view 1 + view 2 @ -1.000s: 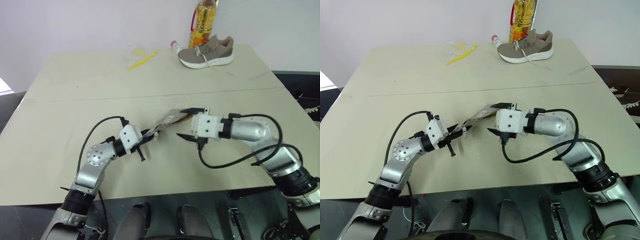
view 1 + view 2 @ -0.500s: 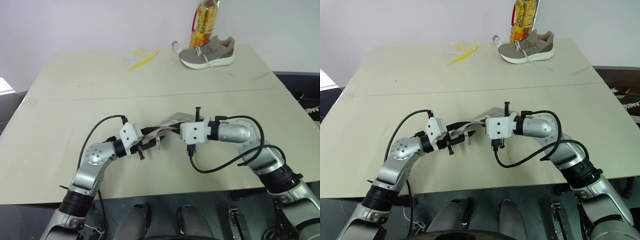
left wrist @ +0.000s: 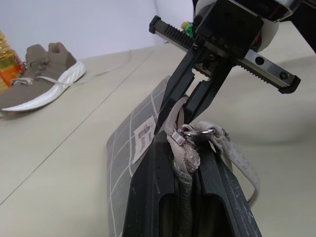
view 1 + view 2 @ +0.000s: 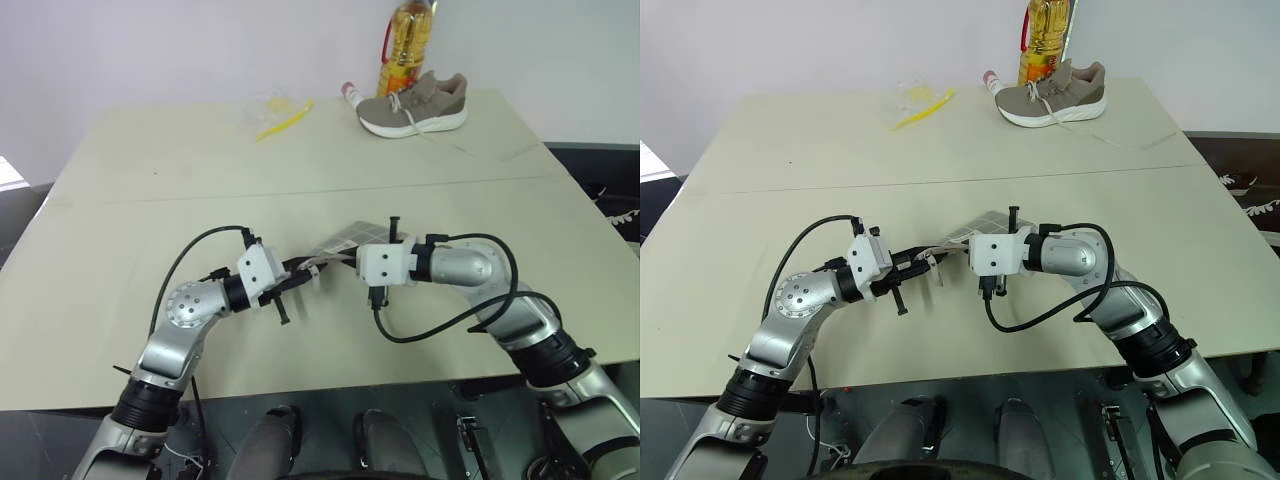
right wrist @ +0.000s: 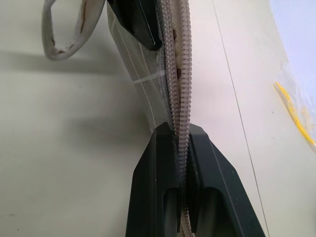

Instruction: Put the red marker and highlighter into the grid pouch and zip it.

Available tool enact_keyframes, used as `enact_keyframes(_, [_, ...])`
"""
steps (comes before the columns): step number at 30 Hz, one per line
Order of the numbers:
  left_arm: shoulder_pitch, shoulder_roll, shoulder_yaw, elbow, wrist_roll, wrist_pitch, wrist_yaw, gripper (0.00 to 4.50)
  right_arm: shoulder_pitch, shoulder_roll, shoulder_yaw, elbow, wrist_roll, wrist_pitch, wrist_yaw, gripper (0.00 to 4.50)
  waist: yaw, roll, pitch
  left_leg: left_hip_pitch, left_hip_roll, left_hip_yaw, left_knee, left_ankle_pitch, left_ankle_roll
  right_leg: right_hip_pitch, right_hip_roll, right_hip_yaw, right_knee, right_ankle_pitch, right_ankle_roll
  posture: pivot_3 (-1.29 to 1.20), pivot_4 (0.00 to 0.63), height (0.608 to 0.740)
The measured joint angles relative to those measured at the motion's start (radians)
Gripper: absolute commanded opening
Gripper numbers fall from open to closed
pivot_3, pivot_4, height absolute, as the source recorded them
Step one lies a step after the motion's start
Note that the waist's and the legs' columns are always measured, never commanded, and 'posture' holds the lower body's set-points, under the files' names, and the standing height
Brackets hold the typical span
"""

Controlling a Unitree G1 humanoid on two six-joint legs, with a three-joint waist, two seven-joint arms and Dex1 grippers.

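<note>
The grid pouch (image 4: 347, 239) hangs just above the table between my two grippers, grey with white lines and a small white label (image 3: 143, 136). My left gripper (image 4: 305, 268) is shut on the pouch's zipper edge, right at the metal pull ring (image 3: 197, 131) and its pale cord (image 3: 239, 160). From the other side, my right gripper (image 4: 342, 262) is shut on the same edge, its fingers clamping the zipper teeth (image 5: 178, 74) a short way from the left one. The red marker and the highlighter are hidden.
At the table's far edge stand a brown shoe (image 4: 415, 100), an oil bottle (image 4: 405, 45), a white tube with a red cap (image 4: 350, 93) and a long yellow strip (image 4: 283, 118). A seam (image 4: 150, 195) runs across the table.
My right gripper was open beside the pouch; it has moved left and closed on the zipper edge. The left gripper has kept its place at the pull end.
</note>
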Motion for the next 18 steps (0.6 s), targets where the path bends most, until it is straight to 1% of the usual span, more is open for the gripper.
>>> enact_keyframes(3, [0.001, -0.007, 0.002, 0.001, -0.003, 0.004, 0.011, 0.04, 0.000, 0.001, -0.001, 0.001, -0.004, -0.002, -0.001, 0.00, 0.000, 0.000, 0.000, 0.000, 0.000, 0.000, 0.000, 0.000, 0.000, 0.000, 0.000, 0.000, 0.000, 0.000, 0.000, 0.00, 0.150, 0.740])
enact_keyframes(6, [0.003, -0.037, 0.010, 0.002, -0.029, 0.041, 0.028, 0.04, 0.000, 0.002, -0.011, 0.001, -0.002, 0.008, 0.003, 0.00, 0.000, 0.000, 0.000, 0.000, 0.000, 0.000, 0.000, 0.000, 0.000, 0.000, 0.000, 0.000, 0.000, 0.000, 0.000, 0.00, 0.150, 0.740])
enact_keyframes(7, [0.003, -0.042, 0.010, 0.002, -0.035, 0.048, 0.030, 0.00, 0.000, 0.002, -0.015, 0.001, 0.004, 0.017, 0.007, 0.70, 0.000, 0.000, 0.000, 0.000, 0.000, 0.000, 0.000, 0.000, 0.000, 0.000, 0.000, 0.000, 0.000, 0.000, 0.000, 0.00, 0.150, 0.740])
enact_keyframes(8, [0.003, -0.049, 0.017, 0.002, -0.051, 0.066, 0.035, 0.00, 0.003, 0.007, -0.032, -0.010, 0.037, 0.060, 0.022, 0.92, 0.000, 0.000, 0.000, 0.000, 0.000, 0.000, 0.000, 0.000, 0.000, 0.000, 0.000, 0.000, 0.001, 0.000, 0.000, 0.00, 0.150, 0.740])
enact_keyframes(9, [0.003, -0.055, 0.028, 0.003, -0.061, 0.073, 0.041, 0.00, 0.004, 0.010, -0.047, -0.016, 0.059, 0.084, 0.026, 1.36, 0.000, 0.000, 0.000, 0.000, 0.000, 0.000, 0.000, 0.000, 0.000, 0.000, 0.000, 0.000, 0.001, 0.000, 0.000, 0.00, 0.150, 0.740])
enact_keyframes(10, [0.002, -0.063, 0.049, 0.003, -0.083, 0.091, 0.051, 0.00, 0.006, 0.023, -0.094, -0.041, 0.120, 0.159, 0.029, 2.04, 0.000, 0.000, 0.000, 0.000, 0.000, 0.000, 0.000, 0.000, 0.000, 0.000, 0.000, 0.000, 0.001, 0.000, 0.000, 0.00, 0.150, 0.740])
enact_keyframes(11, [0.002, -0.065, 0.056, 0.003, -0.093, 0.097, 0.054, 0.00, 0.006, 0.029, -0.119, -0.053, 0.142, 0.186, 0.030, 2.32, 0.000, 0.000, 0.000, 0.001, 0.000, 0.000, 0.000, 0.000, 0.000, 0.000, 0.000, 0.000, 0.001, 0.000, 0.000, 0.00, 0.150, 0.740])
enact_keyframes(15, [-0.010, -0.087, 0.085, 0.005, -0.147, 0.154, 0.066, 0.00, 0.004, 0.062, -0.280, -0.183, 0.384, 0.459, 0.031, 2.32, 0.001, 0.000, 0.000, 0.001, 0.000, 0.000, 0.000, 0.000, 0.000, 0.000, 0.000, 0.000, 0.002, 0.000, 0.000, 0.00, 0.150, 0.740])
enact_keyframes(18, [-0.024, -0.103, 0.090, 0.018, -0.168, 0.185, 0.069, 0.00, 0.004, 0.074, -0.338, -0.289, 0.539, 0.637, 0.019, 2.32, 0.001, 0.000, 0.000, 0.001, 0.000, 0.000, 0.000, 0.000, 0.000, 0.000, 0.000, 0.000, 0.002, 0.000, 0.000, 0.00, 0.150, 0.740])
